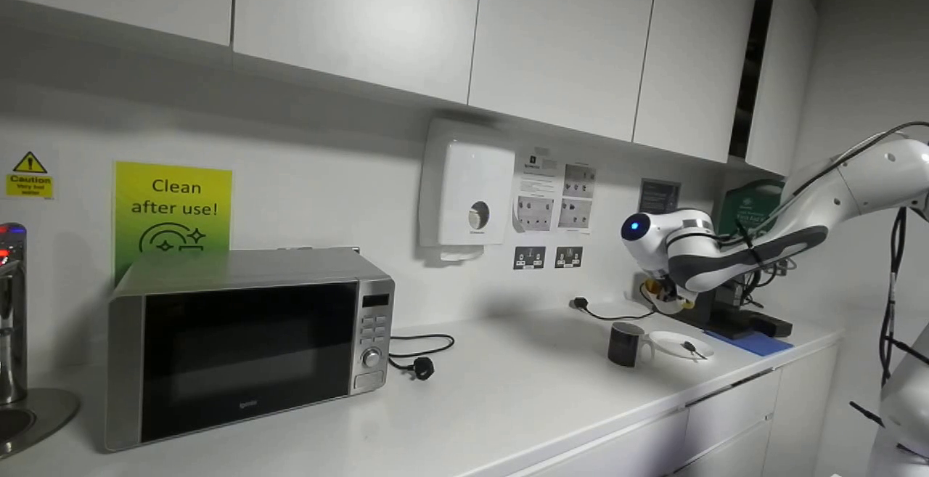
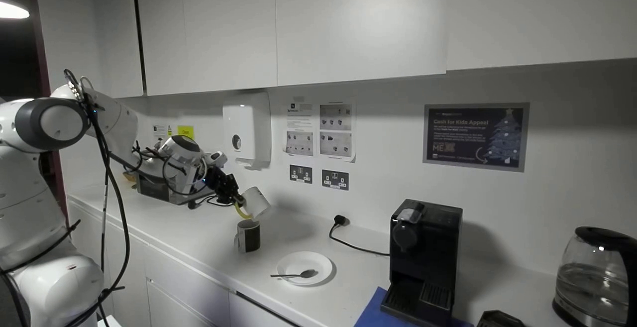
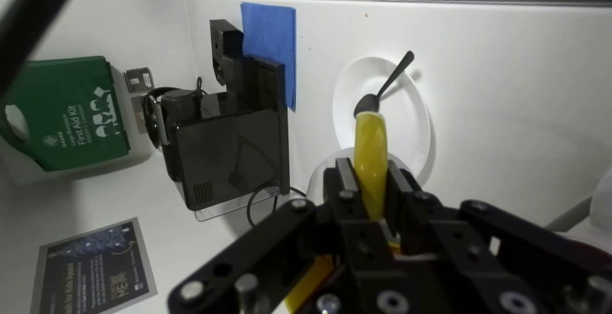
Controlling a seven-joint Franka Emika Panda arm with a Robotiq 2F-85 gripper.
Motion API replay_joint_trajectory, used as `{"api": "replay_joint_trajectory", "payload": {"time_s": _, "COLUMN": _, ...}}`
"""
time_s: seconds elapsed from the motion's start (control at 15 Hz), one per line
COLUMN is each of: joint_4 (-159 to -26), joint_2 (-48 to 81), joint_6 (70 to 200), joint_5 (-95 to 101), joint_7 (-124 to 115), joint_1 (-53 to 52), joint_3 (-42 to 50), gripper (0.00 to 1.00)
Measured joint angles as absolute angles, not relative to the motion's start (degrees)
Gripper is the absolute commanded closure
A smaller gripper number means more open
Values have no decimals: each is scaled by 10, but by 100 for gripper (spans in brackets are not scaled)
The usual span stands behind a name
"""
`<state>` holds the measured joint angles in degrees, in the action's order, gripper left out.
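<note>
white mug (image 2: pixel 257 202) tilted, pinched by its yellow handle (image 3: pixel 371 142)

the hand (image 3: pixel 372 180) clamps the handle between its two fingers (image 3: pixel 345 170), one on either side, in the lower middle of the wrist view. in an exterior view the white mug is left of centre, off the surface (image 2: pixel 199 227) and tipped, with a dark mug (image 2: pixel 249 236) upright just below it in the frame; whether that one is directly underneath i cannot tell. any contents are hidden. a plate (image 2: pixel 301 261) lies at lower centre with a spoon (image 2: pixel 307 273) across its rim, and a coffee machine (image 2: pixel 428 247) stands right of centre.

the white mug looks like glazed ceramic: stiff, of modest weight, rather slippery, and apt to chip if it knocks the dark mug. with its body off to one side of the pinch, it probably wants to swivel between the fingers, so a firm, even squeeze suits it. the middle of the handle seems the best place to take hold; the round wall is likely slicker.
</note>
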<state>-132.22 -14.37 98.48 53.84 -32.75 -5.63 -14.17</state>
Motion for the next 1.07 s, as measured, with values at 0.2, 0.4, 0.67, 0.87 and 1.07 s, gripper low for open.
{"api": "replay_joint_trajectory", "payload": {"time_s": 0.2, "joint_4": -1322, "joint_2": -134, "joint_6": 975, "joint_5": 557, "joint_7": -342, "joint_1": -64, "joint_3": -142, "gripper": 95}}
{"api": "replay_joint_trajectory", "payload": {"time_s": 0.4, "joint_4": -1322, "joint_2": -124, "joint_6": 963, "joint_5": 573, "joint_7": -355, "joint_1": -70, "joint_3": -142, "gripper": 95}}
{"api": "replay_joint_trajectory", "payload": {"time_s": 0.67, "joint_4": -1322, "joint_2": -113, "joint_6": 948, "joint_5": 590, "joint_7": -364, "joint_1": -79, "joint_3": -142, "gripper": 95}}
{"api": "replay_joint_trajectory", "payload": {"time_s": 0.87, "joint_4": -1322, "joint_2": -108, "joint_6": 941, "joint_5": 600, "joint_7": -365, "joint_1": -85, "joint_3": -143, "gripper": 95}}
{"api": "replay_joint_trajectory", "payload": {"time_s": 1.07, "joint_4": -1322, "joint_2": -107, "joint_6": 939, "joint_5": 608, "joint_7": -365, "joint_1": -90, "joint_3": -143, "gripper": 95}}
